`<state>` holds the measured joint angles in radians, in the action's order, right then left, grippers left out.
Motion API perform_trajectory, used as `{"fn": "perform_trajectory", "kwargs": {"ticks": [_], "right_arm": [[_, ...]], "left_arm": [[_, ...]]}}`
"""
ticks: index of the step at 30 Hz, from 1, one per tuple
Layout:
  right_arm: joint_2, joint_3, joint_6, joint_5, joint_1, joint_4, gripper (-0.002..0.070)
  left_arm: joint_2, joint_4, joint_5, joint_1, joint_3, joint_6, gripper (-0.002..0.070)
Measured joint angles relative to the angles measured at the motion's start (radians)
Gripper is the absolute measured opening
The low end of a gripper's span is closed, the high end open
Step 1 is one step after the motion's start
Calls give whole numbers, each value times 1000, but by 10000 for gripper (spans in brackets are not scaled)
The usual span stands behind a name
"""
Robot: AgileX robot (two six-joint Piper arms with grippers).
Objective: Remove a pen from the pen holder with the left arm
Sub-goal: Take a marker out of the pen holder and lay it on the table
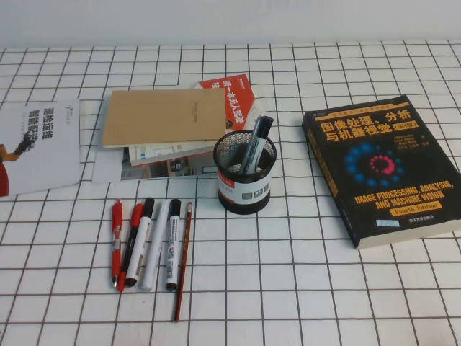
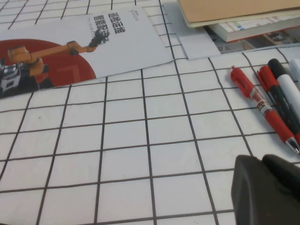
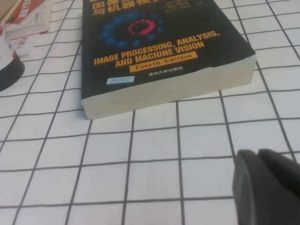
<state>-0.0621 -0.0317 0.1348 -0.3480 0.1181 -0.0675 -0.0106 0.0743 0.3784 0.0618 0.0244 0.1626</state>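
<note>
- Nearby, the pen holder (image 1: 245, 173), a black mesh cup, was flanked by a stack of books (image 1: 155, 155) just behind it on its left, topped by a brown notebook (image 1: 166, 119). A thick black book (image 1: 382, 169) lay apart on its right.
- A row of loose pens (image 1: 148, 245) was laid side by side on the gridded table (image 1: 302, 288), to the near left of the holder: red pens, white markers and a pencil.
- A leaflet (image 1: 36, 144) printed with an orange robot arm was spread at the far left.
- One dark pen (image 1: 256, 144) was kept in the holder, leaned against the rim with its upper end sticking out.
- The grippers were shown by the wrist cameras only.
- The left gripper (image 2: 260, 161) was seen low over the cloth, pressed closed on nothing, just beside the tips of the red pens. The leaflet and the stack lay beyond it.
- The right gripper (image 3: 258, 159) was seen over bare squares near the black book's near edge. Its state could not be made out.
- The holder was shown whole from the high camera. Only a dark sliver of its base was caught at the edge of the right wrist view.
</note>
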Motion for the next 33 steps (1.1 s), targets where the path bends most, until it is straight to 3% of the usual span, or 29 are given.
{"fn": "perform_trajectory", "kwargs": {"ticks": [16,33], "right_arm": [[0,0,0,0,0,0,-16],[0,0,0,0,0,0,-16]], "left_arm": [[0,0,0,0,0,0,0],[0,-158,-2,-4,0,0,-1]]}}
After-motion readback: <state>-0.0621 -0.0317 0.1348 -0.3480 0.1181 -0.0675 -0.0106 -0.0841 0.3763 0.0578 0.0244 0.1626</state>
